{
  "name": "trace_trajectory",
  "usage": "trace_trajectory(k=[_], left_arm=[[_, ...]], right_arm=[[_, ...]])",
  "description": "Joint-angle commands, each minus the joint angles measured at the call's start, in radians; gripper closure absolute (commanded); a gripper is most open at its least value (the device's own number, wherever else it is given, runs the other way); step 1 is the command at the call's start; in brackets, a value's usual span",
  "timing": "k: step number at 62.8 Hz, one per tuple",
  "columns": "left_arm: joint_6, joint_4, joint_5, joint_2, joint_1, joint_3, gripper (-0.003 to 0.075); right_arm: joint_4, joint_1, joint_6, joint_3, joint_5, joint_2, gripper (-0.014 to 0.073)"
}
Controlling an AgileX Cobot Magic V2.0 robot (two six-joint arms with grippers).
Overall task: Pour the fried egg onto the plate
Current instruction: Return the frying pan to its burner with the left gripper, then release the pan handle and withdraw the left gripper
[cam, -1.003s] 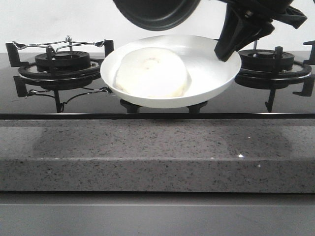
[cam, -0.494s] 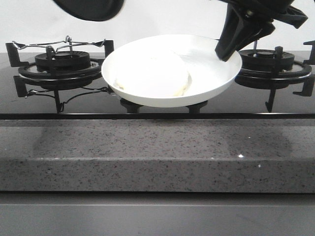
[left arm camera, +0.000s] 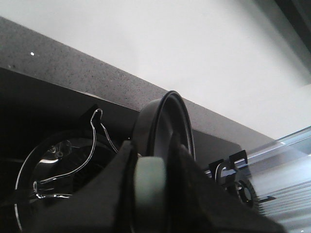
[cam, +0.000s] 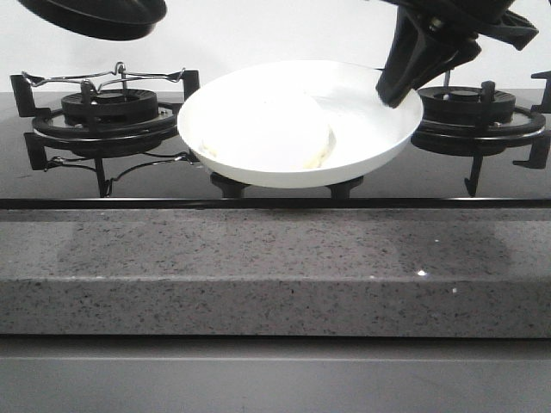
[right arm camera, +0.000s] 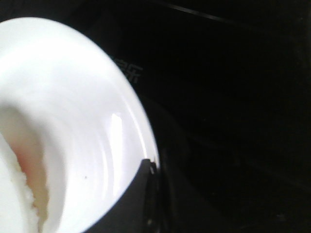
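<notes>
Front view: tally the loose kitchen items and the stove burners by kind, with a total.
Plate: 1
Fried egg: 1
Frying pan: 1
Stove burners: 2, left and right
Total: 5

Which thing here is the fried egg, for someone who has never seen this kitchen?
Look at the black stove behind the grey counter. Between its two burners, the right gripper holds a white plate by its rim. The egg is the pale, roundish slab lying in the plate's left half, duller than the glossy dish.
</notes>
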Motion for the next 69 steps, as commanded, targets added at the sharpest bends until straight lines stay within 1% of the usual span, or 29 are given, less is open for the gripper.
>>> trace_trajectory(k=[1, 18, 29, 32, 38, 39, 46, 49, 57, 64, 69], left_arm=[[-0.013, -0.149, 0.021, 0.001, 0.012, -0.033, 0.0741], [-0.013, -0.193, 0.032, 0.134, 0.015, -0.033, 0.0741], [-0.013, -0.158, 0.05, 0.166, 0.015, -0.033, 0.0738], [-0.013, -0.148, 0.05, 0.17, 0.015, -0.033, 0.0724], [-0.013, -0.112, 0.061, 0.17, 0.015, -0.033, 0.0566], [-0.013, -0.106, 0.061, 0.17, 0.015, -0.033, 0.0531], [-0.013, -0.055, 0.058, 0.17, 0.015, -0.033, 0.0365], [-0.013, -0.029, 0.058, 0.17, 0.015, -0.033, 0.0308], [-0.013, 0.032, 0.074, 0.17, 0.026, -0.054, 0.0218], [-0.017, 0.049, 0.144, 0.167, 0.051, -0.103, 0.0183], [-0.041, 0.061, 0.187, 0.164, 0.07, -0.143, 0.0181]], right_arm=[[0.029, -0.001, -0.003, -0.028, -0.045, -0.043, 0.0711], [0.029, -0.001, -0.003, -0.028, -0.045, -0.043, 0.0711], [0.029, -0.001, -0.003, -0.028, -0.046, -0.043, 0.0711], [0.029, -0.001, -0.003, -0.028, -0.046, -0.043, 0.0711], [0.029, -0.001, -0.003, -0.028, -0.046, -0.043, 0.0711], [0.029, -0.001, -0.003, -0.028, -0.046, -0.043, 0.0711], [0.029, -0.001, -0.003, -0.028, -0.046, -0.043, 0.0711], [0.029, -0.001, -0.003, -0.028, -0.046, -0.043, 0.0711], [0.029, -0.001, -0.003, -0.028, -0.046, -0.043, 0.0711], [0.029, -0.001, -0.003, -0.028, -0.046, -0.043, 0.0711], [0.029, -0.001, -0.003, -0.028, -0.046, -0.043, 0.0711]])
